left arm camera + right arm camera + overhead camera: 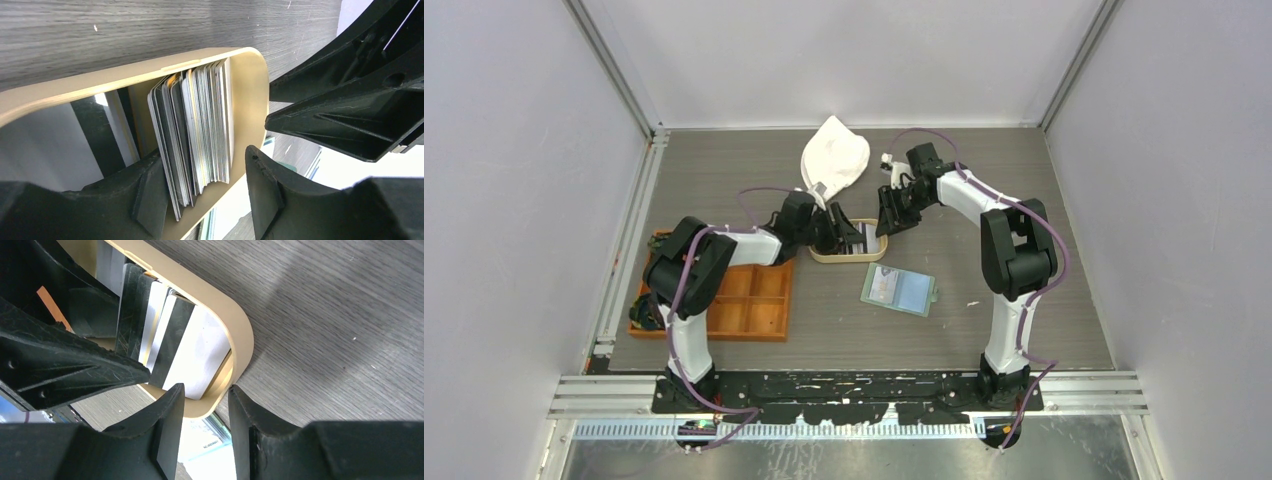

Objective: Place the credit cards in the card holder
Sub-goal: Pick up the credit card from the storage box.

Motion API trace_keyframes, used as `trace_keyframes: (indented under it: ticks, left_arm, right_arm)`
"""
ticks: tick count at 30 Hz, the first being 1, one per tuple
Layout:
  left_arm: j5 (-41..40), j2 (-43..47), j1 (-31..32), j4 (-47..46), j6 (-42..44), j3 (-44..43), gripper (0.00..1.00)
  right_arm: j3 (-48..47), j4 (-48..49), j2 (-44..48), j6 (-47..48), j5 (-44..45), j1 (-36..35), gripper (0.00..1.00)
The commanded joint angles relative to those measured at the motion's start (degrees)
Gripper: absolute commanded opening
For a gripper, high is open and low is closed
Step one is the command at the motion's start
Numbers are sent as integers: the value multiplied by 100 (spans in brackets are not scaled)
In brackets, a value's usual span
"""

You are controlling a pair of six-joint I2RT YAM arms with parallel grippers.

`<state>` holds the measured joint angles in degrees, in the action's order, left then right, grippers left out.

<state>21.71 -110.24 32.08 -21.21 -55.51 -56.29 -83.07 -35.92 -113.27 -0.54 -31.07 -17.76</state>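
Several credit cards (200,125) stand on edge in a stack inside an oval tan wooden tray (849,256). My left gripper (202,157) is open and straddles the stack. Its inner finger (145,200) rests against the outermost dark card, and its other finger (265,195) stands apart, inside the tray wall. My right gripper (206,390) is partly open over the tray's rounded end rim (240,340), one finger inside by a white card (200,355), one outside. The sage-green card holder (898,290) lies open on the table, in front of the tray, with nothing gripping it.
An orange compartmented tray (744,300) sits at the left, beside the left arm. A white pouch-like object (834,155) lies behind the wooden tray. Both grippers crowd the tray from opposite ends. Enclosure walls border the grey table on the left, right and far sides.
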Motion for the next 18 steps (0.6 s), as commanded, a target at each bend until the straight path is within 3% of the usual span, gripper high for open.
trace_keyframes:
  ticks: [1,18]
  left_arm:
    - [190,367,-97,-425,-65,55,55]
    - [98,704,-271,-169,133,278,50]
  right_arm:
    - [-255,-34,11,27,-136,30,44]
    - [-283,-86,-25,34,-171,53,45]
